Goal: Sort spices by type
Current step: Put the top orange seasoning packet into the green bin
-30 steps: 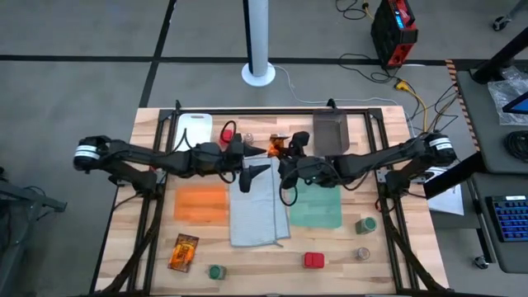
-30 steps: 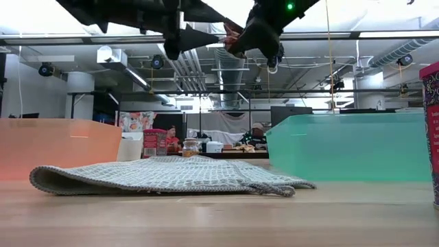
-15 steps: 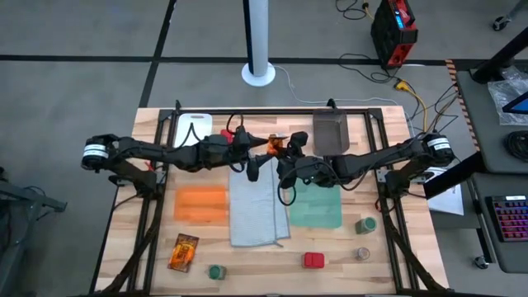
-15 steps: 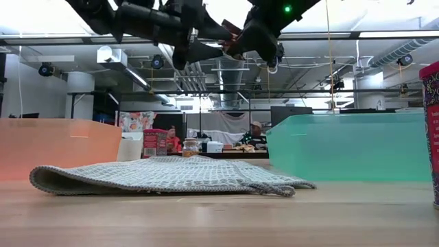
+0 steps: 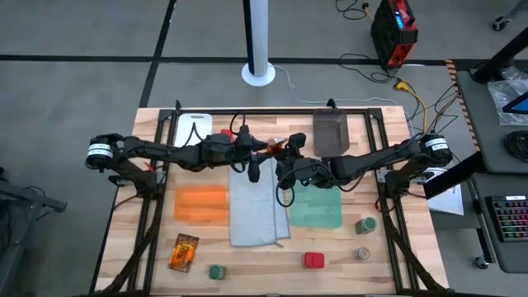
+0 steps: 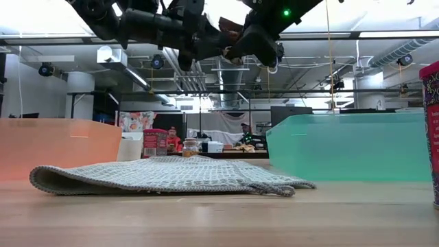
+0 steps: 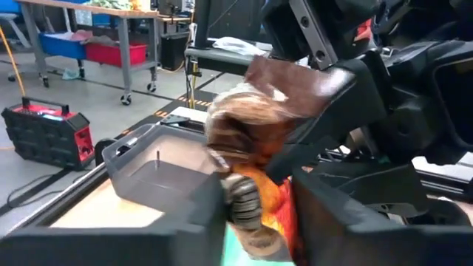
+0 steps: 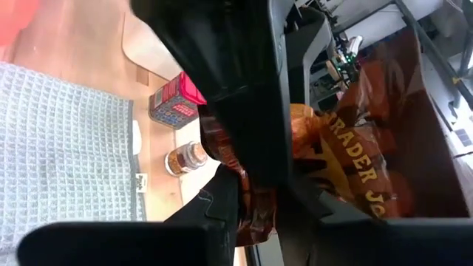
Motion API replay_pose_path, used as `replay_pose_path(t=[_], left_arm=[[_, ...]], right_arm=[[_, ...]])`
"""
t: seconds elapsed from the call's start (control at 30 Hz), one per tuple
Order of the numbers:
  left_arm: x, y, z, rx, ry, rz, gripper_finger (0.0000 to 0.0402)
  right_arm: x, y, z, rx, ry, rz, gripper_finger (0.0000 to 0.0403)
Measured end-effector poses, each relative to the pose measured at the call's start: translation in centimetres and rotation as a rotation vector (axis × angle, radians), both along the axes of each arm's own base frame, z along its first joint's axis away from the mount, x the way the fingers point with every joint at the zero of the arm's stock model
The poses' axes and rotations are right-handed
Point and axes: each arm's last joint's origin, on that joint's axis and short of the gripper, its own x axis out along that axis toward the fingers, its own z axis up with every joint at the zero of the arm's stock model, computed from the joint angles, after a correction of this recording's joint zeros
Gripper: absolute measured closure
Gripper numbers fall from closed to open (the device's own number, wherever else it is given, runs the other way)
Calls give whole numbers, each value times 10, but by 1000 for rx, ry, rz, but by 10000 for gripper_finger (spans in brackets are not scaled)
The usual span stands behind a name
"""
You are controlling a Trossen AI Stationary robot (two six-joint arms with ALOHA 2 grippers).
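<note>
Both grippers meet high above the far end of the grey cloth (image 5: pixel 257 206), and between them hangs one shiny orange-brown packet (image 5: pixel 278 147). I take the grey cloth as landmark for all places.

From the right wrist view, the right gripper (image 5: pixel 288 153) has its fingers closed narrowly on one end of the packet, so this gripper is holding it. In the left wrist view, the left gripper (image 5: pixel 262 151) has its fingers on both sides of the other end of the packet, close to the foil. Whether they already press it or only stand around it, I cannot tell.

The relation that matters is this: the packet lies between the two grippers, so both are equally near and neither must travel. Its long axis seems to run roughly from one gripper to the other, across the cloth's width and well above the table, with one end toward each gripper. I judge that a hand-over from arm to arm is in progress, and the next move needs one gripper to hold firmly before the other lets go.

The second packet (image 5: pixel 183 251) lies flat on the wood, beyond the near left corner of the cloth and past the orange bin (image 5: pixel 200 203), with its long axis parallel to the long side of the grey cloth. The left arm is therefore on the better side to bring the held packet to it.
</note>
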Motion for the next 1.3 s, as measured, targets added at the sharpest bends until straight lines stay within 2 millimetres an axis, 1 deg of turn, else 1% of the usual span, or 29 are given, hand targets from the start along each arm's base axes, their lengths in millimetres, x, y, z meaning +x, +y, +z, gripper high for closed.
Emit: replay_pose_path(t=[0.03,0.27,0.47,0.6,0.67,0.73,0.9,1.03,1.17,1.23,1.3], left_arm=[[0,0,0,5,2,0,330],[-1,0,0,14,9,0,332],[-7,1,5,38,26,45,364],[-14,2,15,58,20,107,366],[-19,3,21,73,11,144,366],[-24,3,23,82,21,154,367],[-38,1,27,101,95,143,368],[-44,-1,17,87,226,134,369],[-42,-3,14,55,226,80,363],[-38,-4,10,41,230,53,361],[-34,-6,8,38,215,23,360]], right_arm=[[0,0,0,3,-2,-1,339],[0,0,-1,70,-45,-26,311],[-3,0,-1,136,-63,-53,253],[-9,1,-6,165,-25,-87,212],[-11,1,-7,179,-7,-95,196],[-16,1,-5,197,3,-106,184],[-29,5,8,232,-17,-103,163],[-44,9,36,239,-110,-54,152],[-54,7,59,343,-197,107,144],[-55,5,69,401,-249,207,141],[-54,2,73,427,-279,272,139]])
